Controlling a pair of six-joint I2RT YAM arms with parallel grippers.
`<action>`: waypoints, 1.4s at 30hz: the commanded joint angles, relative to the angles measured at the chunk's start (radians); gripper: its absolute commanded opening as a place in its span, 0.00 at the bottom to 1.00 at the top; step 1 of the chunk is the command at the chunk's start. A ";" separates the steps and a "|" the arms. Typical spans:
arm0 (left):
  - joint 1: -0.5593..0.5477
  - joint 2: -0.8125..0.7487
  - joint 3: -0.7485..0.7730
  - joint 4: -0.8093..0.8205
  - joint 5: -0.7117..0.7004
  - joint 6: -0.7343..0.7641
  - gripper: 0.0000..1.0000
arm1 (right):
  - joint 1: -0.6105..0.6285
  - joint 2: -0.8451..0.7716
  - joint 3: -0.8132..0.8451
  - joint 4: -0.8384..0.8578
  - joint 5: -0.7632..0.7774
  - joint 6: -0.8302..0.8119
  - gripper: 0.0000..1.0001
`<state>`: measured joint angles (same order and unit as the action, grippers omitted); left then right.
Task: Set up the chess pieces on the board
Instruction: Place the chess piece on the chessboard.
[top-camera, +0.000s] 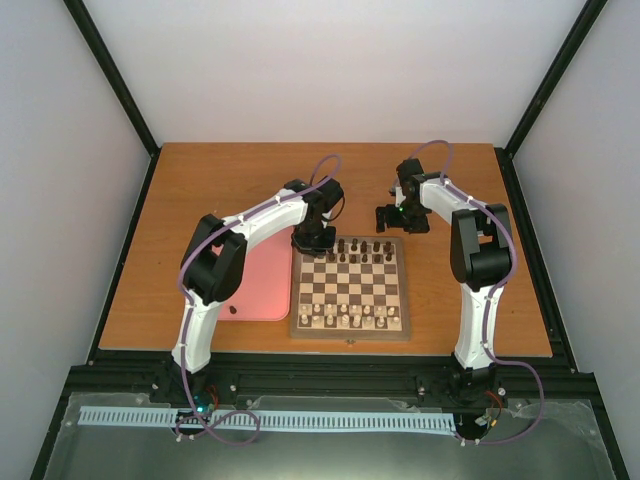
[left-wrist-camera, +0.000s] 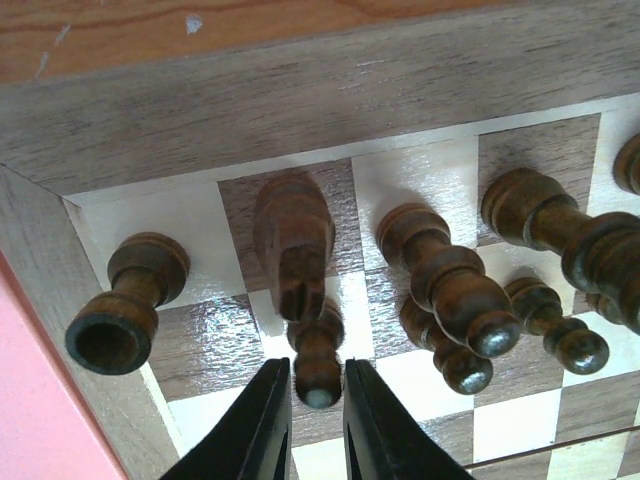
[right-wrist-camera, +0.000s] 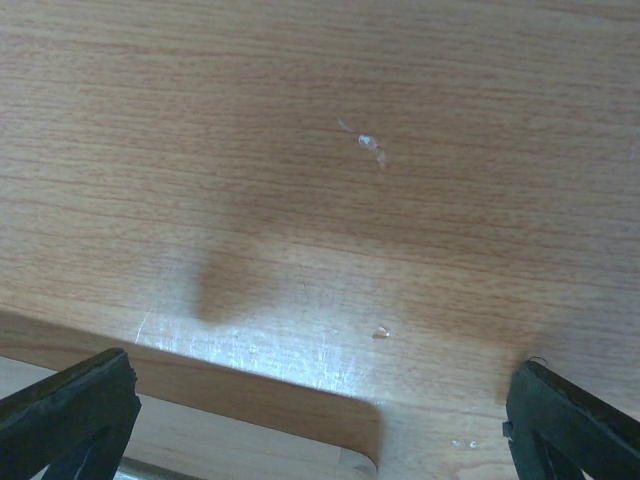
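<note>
The board (top-camera: 349, 331) lies in the middle of the table, with the dark chess pieces (top-camera: 360, 247) along its far rows. My left gripper (top-camera: 313, 240) hangs over the board's far left corner. In the left wrist view its jaws (left-wrist-camera: 317, 368) stand either side of a dark pawn (left-wrist-camera: 318, 345), with a thin gap on each side. The pawn stands upright on its square in front of a knight (left-wrist-camera: 293, 235). A rook (left-wrist-camera: 130, 300) fills the corner and a bishop (left-wrist-camera: 445, 275) stands to the right. My right gripper (top-camera: 400, 218) hovers wide open over bare table beyond the board, empty (right-wrist-camera: 320, 395).
Pale pieces (top-camera: 345, 318) line the board's near rows. A pink tray (top-camera: 262, 285) lies against the board's left side, under my left arm. The board's wooden border (left-wrist-camera: 250, 100) runs just behind the rook and knight. More dark pieces (left-wrist-camera: 545, 215) crowd the right of the pawn.
</note>
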<state>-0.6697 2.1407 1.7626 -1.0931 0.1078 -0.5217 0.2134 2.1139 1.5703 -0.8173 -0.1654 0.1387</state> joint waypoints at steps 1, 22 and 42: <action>-0.007 0.013 0.013 0.013 -0.009 0.015 0.19 | -0.004 0.012 0.018 -0.003 0.008 -0.009 1.00; -0.007 -0.063 -0.004 -0.014 0.002 0.017 0.25 | -0.003 0.003 0.006 0.003 0.000 -0.004 1.00; -0.006 -0.061 0.029 -0.006 -0.018 0.014 0.27 | -0.003 -0.005 0.007 0.003 -0.002 -0.005 1.00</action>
<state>-0.6697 2.0907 1.7592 -1.0985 0.0963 -0.5179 0.2127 2.1139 1.5703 -0.8165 -0.1669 0.1387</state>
